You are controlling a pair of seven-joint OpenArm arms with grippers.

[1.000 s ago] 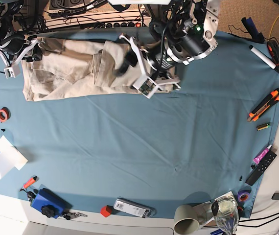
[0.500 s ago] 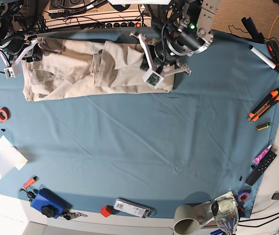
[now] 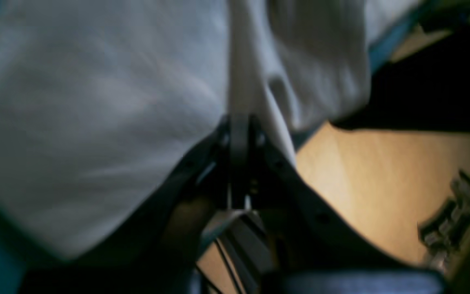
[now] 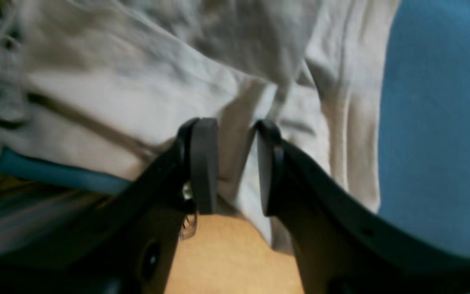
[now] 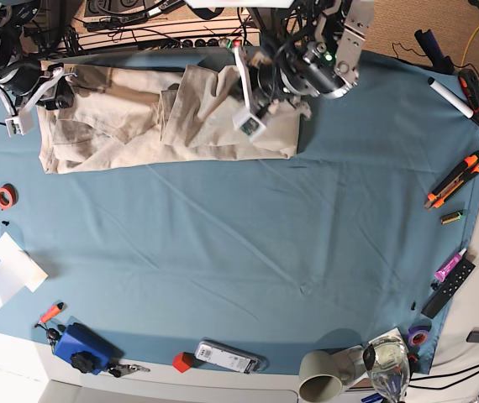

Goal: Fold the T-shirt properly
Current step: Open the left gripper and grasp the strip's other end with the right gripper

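**Beige shirt lying unheld on the far edge of the table**

Teal cloth [image 5: 248,252] covers the table, and its near edge carries the clutter: a blue box [image 5: 81,346], a red cube [image 5: 181,362], a clear case [image 5: 227,356], a grey cup [image 5: 321,377] on its side and a glass [image 5: 388,369]. At the near left lie a white cup [image 5: 0,287] with paper under it and a small orange tool [image 5: 50,313]. Along the right edge sit a remote [image 5: 450,287], a pink marker [image 5: 450,264], an orange knife [image 5: 455,180] and a white marker [image 5: 450,97]. A red tape roll [image 5: 5,196] lies at the left, just below the shirt's corner.

Farther back, the shirt [image 5: 139,126] lies bunched and creased in a long strip along the table's far edge, with a loose fold standing up near its middle.

The left gripper [image 3: 240,134] sits over the shirt's right end in the base view. Its jaws are pressed together above the pale fabric, with nothing between them; the view is blurred.

The right gripper [image 4: 235,163] is at the shirt's left end. Its pads [image 4: 204,163] stand apart above the cloth, which shows beyond them, so it does not grip the shirt yet.
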